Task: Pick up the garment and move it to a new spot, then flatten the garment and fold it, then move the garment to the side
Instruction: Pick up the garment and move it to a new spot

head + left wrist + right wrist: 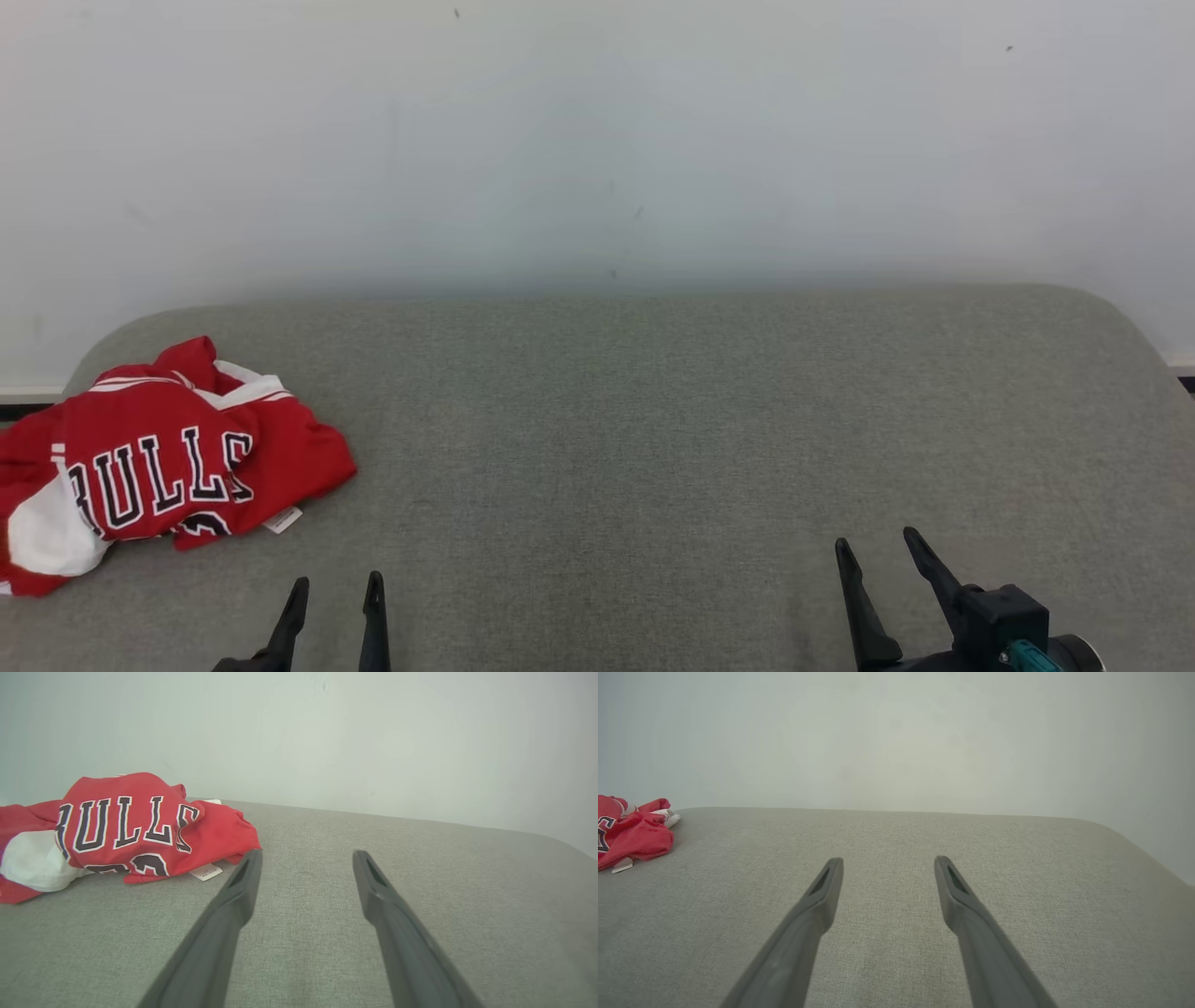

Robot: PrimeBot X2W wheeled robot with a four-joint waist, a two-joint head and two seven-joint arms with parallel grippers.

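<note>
A crumpled red jersey (159, 462) with white trim and dark "BULLS" lettering lies at the far left of the grey padded surface (635, 439). In the left wrist view the jersey (126, 830) sits up and to the left of my fingers, with a small white tag at its near edge. Its right end, the jersey (630, 837), shows at the left edge of the right wrist view. My left gripper (336, 590) is open near the front edge, below and to the right of the jersey, apart from it. My right gripper (878, 551) is open at the lower right, holding nothing.
A plain pale wall (597, 140) rises behind the grey surface, whose back corners are rounded. A dark strip of floor edge (28, 409) shows at the far left behind the surface.
</note>
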